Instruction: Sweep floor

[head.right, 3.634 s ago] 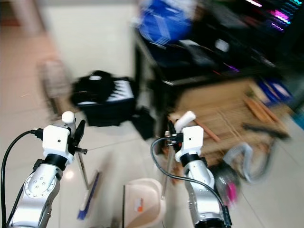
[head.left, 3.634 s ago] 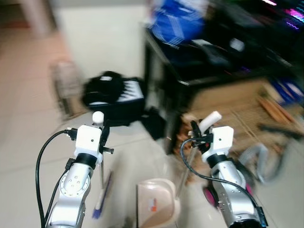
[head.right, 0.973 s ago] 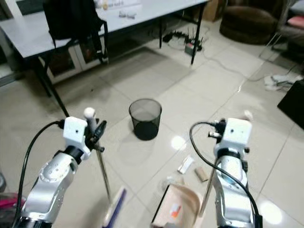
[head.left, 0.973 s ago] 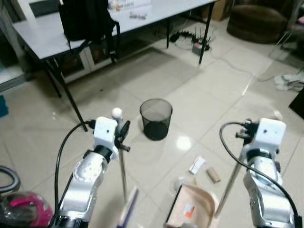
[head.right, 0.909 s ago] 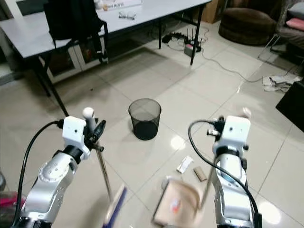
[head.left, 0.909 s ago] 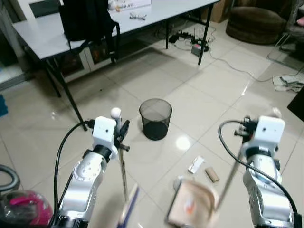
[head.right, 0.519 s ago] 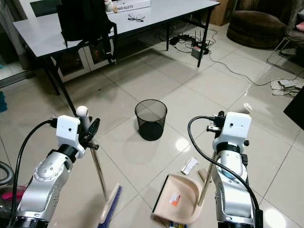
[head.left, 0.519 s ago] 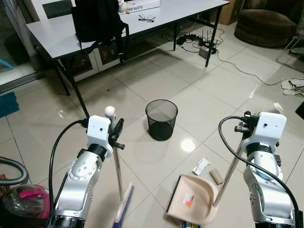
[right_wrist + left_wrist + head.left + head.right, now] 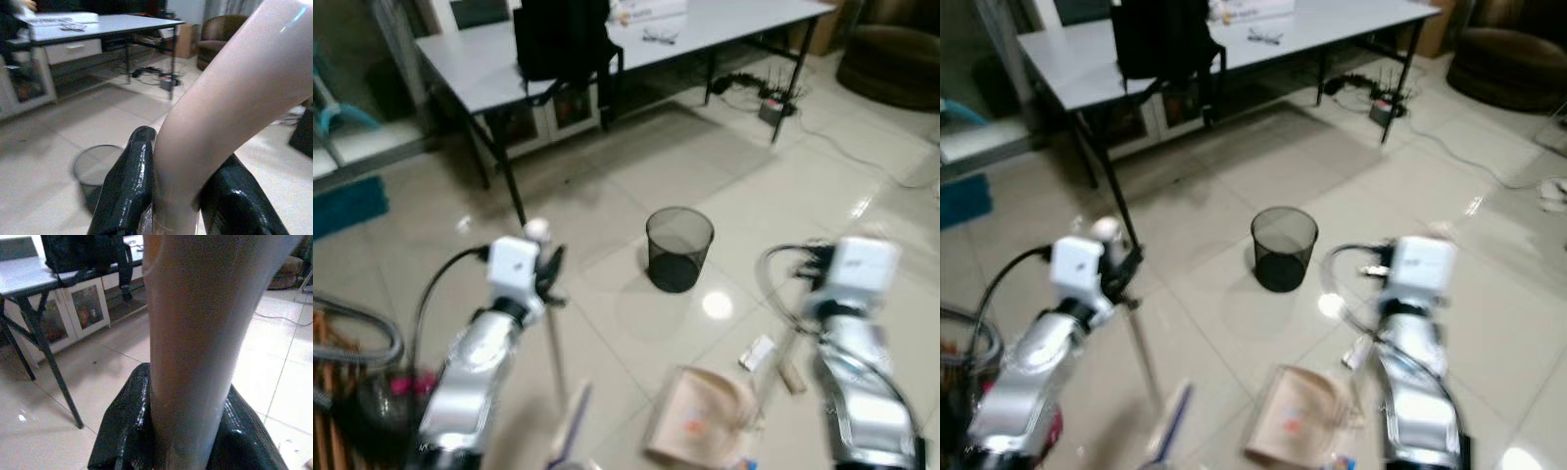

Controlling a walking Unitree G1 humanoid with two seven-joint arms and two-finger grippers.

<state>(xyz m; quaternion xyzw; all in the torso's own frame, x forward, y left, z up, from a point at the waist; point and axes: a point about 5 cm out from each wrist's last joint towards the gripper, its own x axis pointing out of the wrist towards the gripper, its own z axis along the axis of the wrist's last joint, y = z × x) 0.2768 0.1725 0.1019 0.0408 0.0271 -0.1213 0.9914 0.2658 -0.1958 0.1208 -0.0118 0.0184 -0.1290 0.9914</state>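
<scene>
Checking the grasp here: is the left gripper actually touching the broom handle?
Touching. In the left wrist view the black fingers press against both sides of the broom handle, no gap visible.

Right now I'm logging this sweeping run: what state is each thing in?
Left gripper: jaws shut on the broom handle.
Right gripper: jaws shut on the dustpan handle.
Broom: upright, head low at the floor.
Dustpan: tilted, low by the floor.
Bin: upright, open-topped.
Litter scraps: lying on the tiles beside the dustpan.
Backpack: sitting on the table.
</scene>
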